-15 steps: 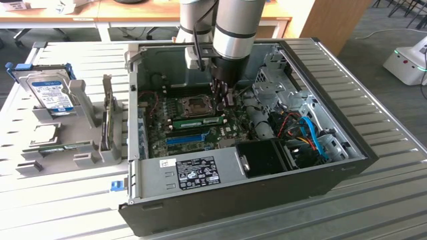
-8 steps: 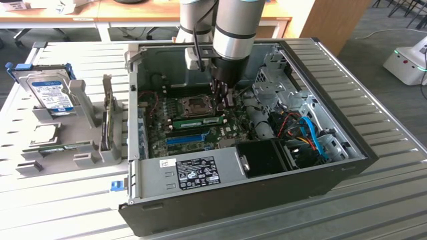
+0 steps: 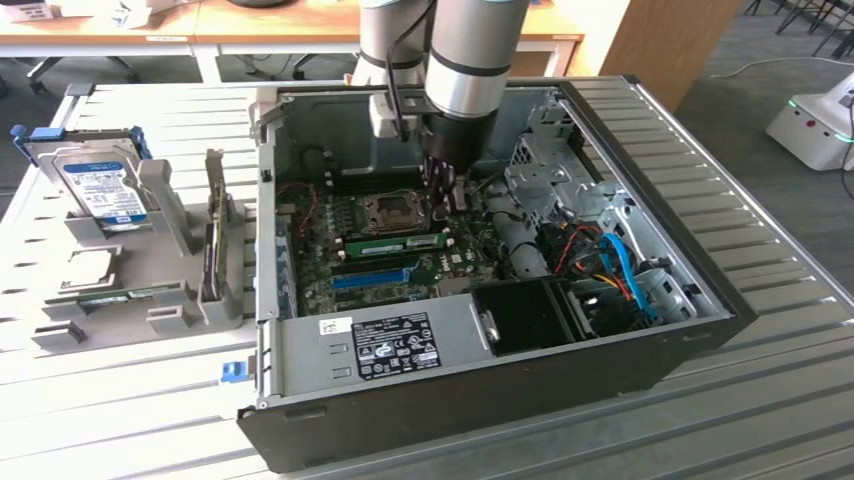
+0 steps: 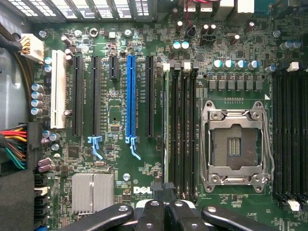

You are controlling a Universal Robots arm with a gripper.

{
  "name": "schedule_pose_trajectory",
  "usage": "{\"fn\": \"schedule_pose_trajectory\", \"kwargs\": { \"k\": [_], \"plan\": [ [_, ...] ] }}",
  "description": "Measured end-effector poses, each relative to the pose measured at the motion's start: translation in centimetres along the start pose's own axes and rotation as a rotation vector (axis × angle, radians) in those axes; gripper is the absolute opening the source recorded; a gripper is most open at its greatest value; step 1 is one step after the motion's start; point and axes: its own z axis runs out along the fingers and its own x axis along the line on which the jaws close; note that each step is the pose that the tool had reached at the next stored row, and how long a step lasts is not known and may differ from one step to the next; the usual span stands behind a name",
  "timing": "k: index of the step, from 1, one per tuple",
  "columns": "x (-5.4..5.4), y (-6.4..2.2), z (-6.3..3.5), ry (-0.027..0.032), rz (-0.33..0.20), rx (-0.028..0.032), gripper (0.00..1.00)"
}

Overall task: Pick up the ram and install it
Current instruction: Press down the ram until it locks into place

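- Open black and silver computer case point(image 3: 467, 410) lying on its side on a ribbed metal table point(image 3: 761, 420), with the green motherboard point(image 4: 115, 115) facing up inside.
- Grey robot arm point(image 3: 467, 60) hanging down into the case, with the dark two-finger gripper point(image 3: 450, 198) low over the board.
- Long, thin green ram stick point(image 3: 403, 243) standing on edge in a memory slot, between the empty silver processor socket point(image 4: 234, 144) and the long blue expansion slot point(image 4: 130, 96).
- Jaws pressed together, tips meeting right above one end of the ram stick in the wrist view.
- Cannot tell whether they touch or pinch it.
- Second green stick point(image 3: 118, 296) of the same kind lying in a grey holder point(image 3: 174, 300) outside the case, at the exterior view's left, well apart from the gripper.
- Silver hard drive with a blue label point(image 3: 104, 190) leaning upright in that same holder.
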Motion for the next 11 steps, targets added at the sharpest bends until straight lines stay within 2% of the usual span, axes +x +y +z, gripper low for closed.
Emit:
{"fn": "schedule_pose_trajectory", "kwargs": {
  "k": [11],
  "plan": [
    [-0.33,0.0,0.03,-0.0001,0.0,0.0001,0.11]
  ]
}}
